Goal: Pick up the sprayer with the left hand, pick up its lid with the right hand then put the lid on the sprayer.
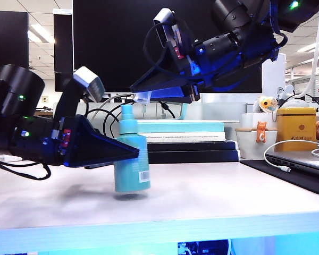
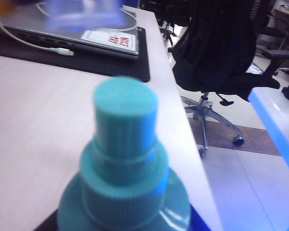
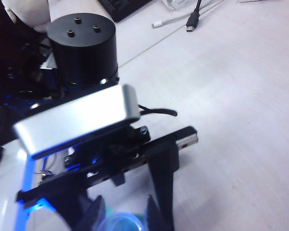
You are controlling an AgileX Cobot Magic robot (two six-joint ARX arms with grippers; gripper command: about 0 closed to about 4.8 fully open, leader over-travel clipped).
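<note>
The left tool [image 1: 128, 154] comes in from the left of the exterior view and is closed around the middle of the sprayer [image 1: 132, 162], holding it upright and lifted clear of the pale surface [image 1: 202, 196], with a soft shadow lying under the bottle's base. The white barcode label faces the camera low on the bottle's side, and the stepped nozzle points straight up. In the left wrist view the sprayer [image 2: 125, 163] fills the foreground, its nozzle bare and uncapped. The right tool [image 1: 143, 93] hangs above and slightly to the right of the nozzle, apart from it, its jaws drawn narrow on the lid [image 1: 142, 96], which shows as a small pale cap at the tip. In the right wrist view the lid [image 3: 121, 222] appears as a clear, bluish ring between the two dark fingers [image 3: 160, 202]. Behind the sprayer lies a stack of books [image 1: 186, 139], and a laptop [image 1: 300, 159] rests on a dark mat to the right.
</note>
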